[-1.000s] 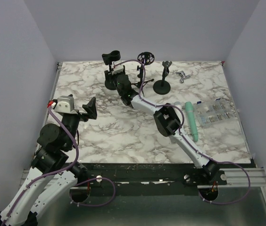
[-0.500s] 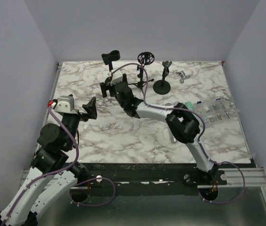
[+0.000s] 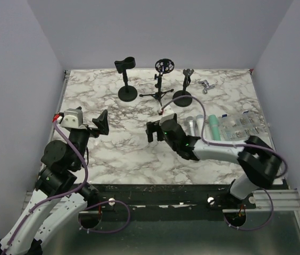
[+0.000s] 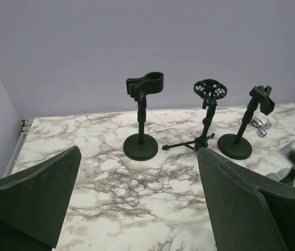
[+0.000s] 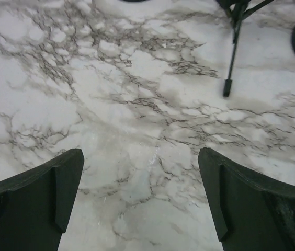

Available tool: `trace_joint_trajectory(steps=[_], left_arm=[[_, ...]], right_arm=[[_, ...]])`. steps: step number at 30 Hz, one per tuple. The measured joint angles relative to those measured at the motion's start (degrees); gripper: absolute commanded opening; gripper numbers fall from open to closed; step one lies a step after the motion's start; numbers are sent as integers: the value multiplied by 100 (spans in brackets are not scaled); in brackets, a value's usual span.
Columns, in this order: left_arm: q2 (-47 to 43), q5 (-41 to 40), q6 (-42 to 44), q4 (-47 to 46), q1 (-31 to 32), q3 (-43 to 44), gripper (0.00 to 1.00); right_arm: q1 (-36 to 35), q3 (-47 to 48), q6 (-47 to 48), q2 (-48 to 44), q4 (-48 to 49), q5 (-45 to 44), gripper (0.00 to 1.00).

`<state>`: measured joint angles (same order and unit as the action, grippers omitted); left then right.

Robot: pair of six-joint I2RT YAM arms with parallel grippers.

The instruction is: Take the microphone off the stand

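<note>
Microphones: a teal microphone (image 3: 214, 127) and a grey microphone (image 3: 192, 125) are lying flat, side by side, on the marble table (image 3: 113, 143) right of centre. Their near ends are disappearing behind the right arm (image 3: 219, 151) and its cable (image 3: 192, 103). In the left wrist view they are showing only as a blur at the right edge.

Stands: a clip stand (image 3: 126, 79), a tripod stand (image 3: 161, 79) and a second clip stand (image 3: 184, 87) are standing upright in a row at the back, apart from the microphones.

Grippers: the right gripper (image 5: 139, 154) is hovering over bare marble just left of the microphones, jaws spread wide, gripping nothing. The left gripper (image 3: 100, 123) is gaping and empty at the near left, facing the stands.

Other: a clear box (image 3: 240, 127) is sitting beside the teal microphone, its contents too small to make out.
</note>
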<state>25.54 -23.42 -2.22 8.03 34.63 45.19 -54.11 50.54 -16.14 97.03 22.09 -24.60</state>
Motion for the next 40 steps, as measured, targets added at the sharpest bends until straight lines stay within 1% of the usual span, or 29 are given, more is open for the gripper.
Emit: trace_joint_trajectory(steps=[3, 7, 12, 16, 21, 24, 28, 33, 40], left_arm=[[-55, 0, 0, 4, 0, 0, 96], [-155, -2, -13, 2, 0, 0, 96], [-269, -9, -35, 0, 0, 0, 96], [-387, -37, -35, 0, 0, 0, 96], [-745, -129, -50, -15, 0, 0, 97], [-940, -136, -111, 31, 0, 26, 98], [-1263, 11, -273, 332, 0, 190, 98], [-1722, 175, -538, 691, 0, 393, 98], [-2159, 177, -820, 1027, 0, 407, 98]], right_arm=[[4, -592, -236, -1429, -396, -55, 100], [4, -940, -490, -3233, -1093, -308, 100], [4, -990, -822, -5438, -2361, -699, 100], [4, -828, -1003, -6677, -3344, -927, 100], [4, -280, -1095, -7405, -4315, -1073, 100], [4, 109, -1119, -7589, -4795, -1117, 100], [4, 518, -1123, -7785, -5226, -1156, 100], [4, 754, -1019, -8199, -5399, -1154, 100], [4, 704, -785, -8990, -5305, -1132, 100]])
